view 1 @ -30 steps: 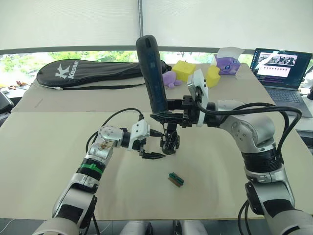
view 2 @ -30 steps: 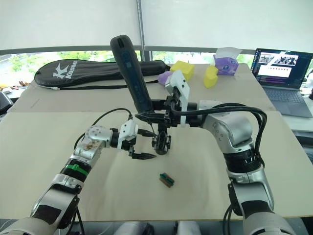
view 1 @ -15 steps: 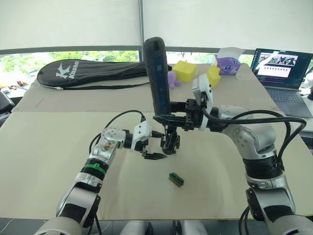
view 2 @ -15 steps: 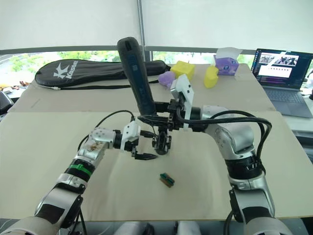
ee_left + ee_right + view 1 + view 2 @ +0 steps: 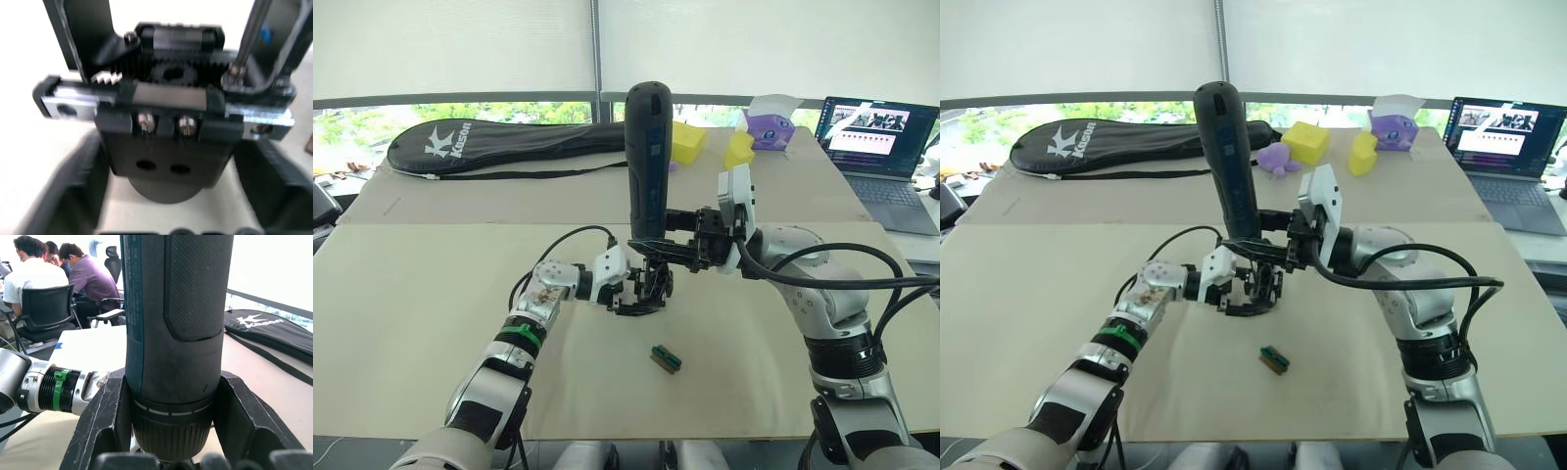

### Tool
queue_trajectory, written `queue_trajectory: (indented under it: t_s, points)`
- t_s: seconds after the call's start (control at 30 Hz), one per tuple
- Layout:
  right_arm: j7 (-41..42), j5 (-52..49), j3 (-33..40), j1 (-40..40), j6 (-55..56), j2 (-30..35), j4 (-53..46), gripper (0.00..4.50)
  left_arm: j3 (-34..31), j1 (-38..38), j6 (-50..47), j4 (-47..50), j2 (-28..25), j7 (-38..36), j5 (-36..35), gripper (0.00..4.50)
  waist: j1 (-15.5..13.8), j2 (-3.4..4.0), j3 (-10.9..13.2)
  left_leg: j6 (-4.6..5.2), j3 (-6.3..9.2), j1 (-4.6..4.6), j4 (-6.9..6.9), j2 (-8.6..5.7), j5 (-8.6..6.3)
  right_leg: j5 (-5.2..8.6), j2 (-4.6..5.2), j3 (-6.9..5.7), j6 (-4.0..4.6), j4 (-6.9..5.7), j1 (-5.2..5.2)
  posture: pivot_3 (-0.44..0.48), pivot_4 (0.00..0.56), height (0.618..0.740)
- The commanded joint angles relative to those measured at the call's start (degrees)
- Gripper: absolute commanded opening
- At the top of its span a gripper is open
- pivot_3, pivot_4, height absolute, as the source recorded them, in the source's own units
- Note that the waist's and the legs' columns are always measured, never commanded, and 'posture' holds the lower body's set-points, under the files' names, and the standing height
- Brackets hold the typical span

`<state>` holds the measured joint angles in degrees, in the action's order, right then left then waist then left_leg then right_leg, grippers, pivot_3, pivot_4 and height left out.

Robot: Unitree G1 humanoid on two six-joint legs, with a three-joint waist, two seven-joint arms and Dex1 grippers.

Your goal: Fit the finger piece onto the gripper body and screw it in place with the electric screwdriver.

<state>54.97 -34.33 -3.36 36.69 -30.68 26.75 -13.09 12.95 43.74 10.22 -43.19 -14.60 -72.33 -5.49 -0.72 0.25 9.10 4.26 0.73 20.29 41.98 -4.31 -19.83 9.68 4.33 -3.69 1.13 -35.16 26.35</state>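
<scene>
Standing near the desk's [image 5: 401, 294] middle, the gripper body [image 5: 651, 285] is clasped by the left fingers [image 5: 628, 302], while the upright screwdriver [image 5: 646, 162] is gripped by the right fingers [image 5: 658, 245], bit down on it.

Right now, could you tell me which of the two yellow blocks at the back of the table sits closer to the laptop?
The smaller yellow block, right beside the purple tissue box; the larger yellow block is further from the laptop.

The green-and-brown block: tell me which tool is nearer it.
Left. The left tool sits at the gripper body, just above the block; the right tool holds the electric screwdriver higher up.
</scene>
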Motion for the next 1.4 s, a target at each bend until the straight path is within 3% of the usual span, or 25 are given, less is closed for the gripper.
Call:
queue_trajectory:
  t_s: [0.03,0.5,0.9,1.4]
  points:
    - [0.81,-0.13,1.19,-0.49,2.48,0.29,-1.78,1.92,-0.49,1.90,1.82,-1.11,0.09,-0.28,0.30,2.30,0.02,0.00,0.00,0.00,0.00,0.00,0.00,0.00,0.00,0.00,0.00,0.00,0.00,0.01,0.00,0.000,0.150,0.740]
    - [8.86,3.18,-3.26,-1.47,7.29,1.98,4.46,1.92,-0.73,1.99,2.81,-2.37,0.02,-0.79,0.81,2.30,0.05,-0.12,-0.10,0.00,0.00,-0.05,0.00,0.00,0.00,0.00,0.00,0.02,0.00,0.02,-0.04,0.000,0.150,0.740]
    - [7.02,4.98,-6.38,-0.24,1.88,2.21,9.94,1.92,-0.85,1.78,2.81,-1.67,-0.04,-0.66,0.90,2.30,0.04,-0.35,-0.32,0.00,0.02,-0.08,0.00,0.01,0.00,0.00,0.02,0.02,0.00,0.02,-0.06,0.000,0.150,0.740]
    - [8.54,7.78,-8.43,-2.28,5.48,3.60,12.71,1.92,-1.00,2.44,2.56,-1.49,-0.22,-0.98,0.79,2.30,0.05,-0.42,-0.52,0.00,0.03,-0.11,0.00,0.02,0.00,0.00,0.02,0.03,0.00,0.02,-0.09,0.000,0.150,0.740]
